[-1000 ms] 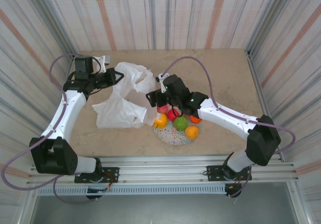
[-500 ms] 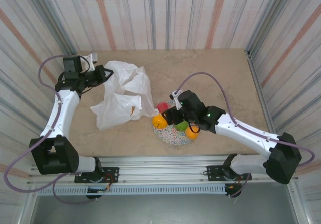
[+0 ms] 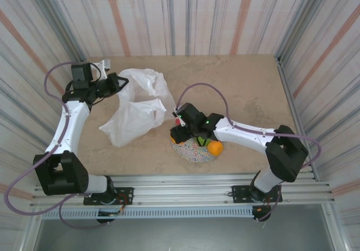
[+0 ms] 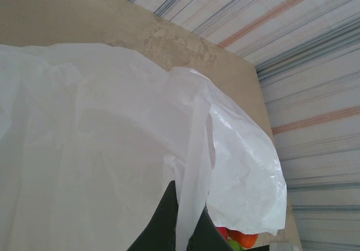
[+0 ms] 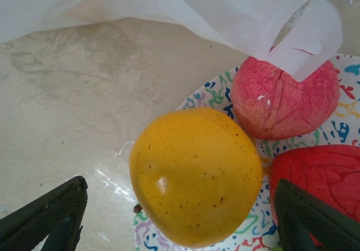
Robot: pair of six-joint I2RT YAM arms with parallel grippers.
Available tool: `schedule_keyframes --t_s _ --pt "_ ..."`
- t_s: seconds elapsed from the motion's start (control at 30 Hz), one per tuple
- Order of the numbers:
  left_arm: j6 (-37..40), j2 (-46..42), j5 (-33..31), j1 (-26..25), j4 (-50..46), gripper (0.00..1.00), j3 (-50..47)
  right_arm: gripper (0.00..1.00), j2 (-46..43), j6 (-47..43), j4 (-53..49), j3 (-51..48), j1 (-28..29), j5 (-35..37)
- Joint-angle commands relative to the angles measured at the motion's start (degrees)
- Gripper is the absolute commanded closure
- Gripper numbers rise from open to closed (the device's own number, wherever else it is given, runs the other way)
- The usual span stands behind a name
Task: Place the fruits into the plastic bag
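Fruit on plate (image 5: 198,96), bag pinched
My right gripper (image 5: 180,206) gapes wide around the yellow fruit (image 5: 194,175), pink fruit (image 5: 284,102) just ahead. The left gripper (image 4: 185,228) clamps the plastic bag (image 4: 112,149). Top cam adds an orange fruit (image 3: 215,147) to the right.

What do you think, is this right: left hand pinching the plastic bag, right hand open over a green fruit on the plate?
Not quite: the right wrist view shows the open right hand over a yellow fruit, not a green one. It is on the plate, and the left hand is pinching the plastic bag.
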Motion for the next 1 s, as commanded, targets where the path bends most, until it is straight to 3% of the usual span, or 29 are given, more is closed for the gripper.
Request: schedule_keyframes --t_s 0.0,0.47,0.97 --pt "-0.3 0.0 1.5 -0.1 0.6 1.0 -0.3 0.12 2.6 -1.7 -0.8 2.3 0.2 0.2" --pt "-0.3 -0.4 1.8 -0.1 0.6 1.0 -0.2 0.09 10.2 -5.0 -1.6 5.5 1.1 3.3" --pt "-0.4 -0.4 2.5 -0.2 1.0 1.0 -0.2 0.25 8.1 -5.1 -1.0 4.8 1.7 3.4"
